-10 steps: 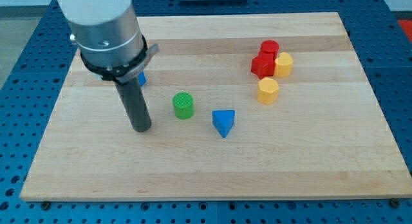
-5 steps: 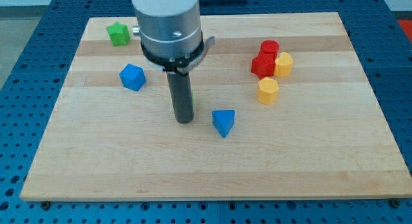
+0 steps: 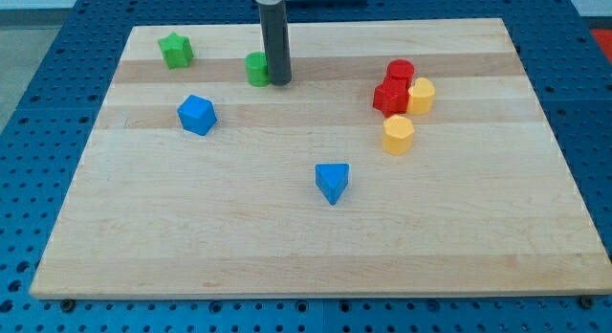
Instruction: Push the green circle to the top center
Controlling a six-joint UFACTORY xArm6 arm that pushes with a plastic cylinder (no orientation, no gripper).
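- Rod down near the board's [image 3: 86, 237] top edge, a little toward the view's left of centre; my tip [image 3: 279, 82] right against the green circle [image 3: 256, 69], on that block's right side.
- No claw on this rig, only the plain dark rod, so nothing to open, close or hold.
- Green circle in the upper part of the board, slightly left of the middle, partly hidden behind the rod.
- Green star [image 3: 176, 51] near the top-left corner, well apart from the circle.
- Blue cube [image 3: 196, 115] below and between star and circle, alone on the left half.
- Blue triangle [image 3: 332, 182] near the board's middle, pointing down, well clear of everything else.
- Cluster on the right: red cylinder [image 3: 400, 73] at the top, a second red block [image 3: 389, 98] just below and touching it, shape hard to make out.
- Yellow block [image 3: 421, 96] touching the right side of the red pair.
- Second yellow block [image 3: 398, 135] just below the cluster, close to the red block; contact unclear.
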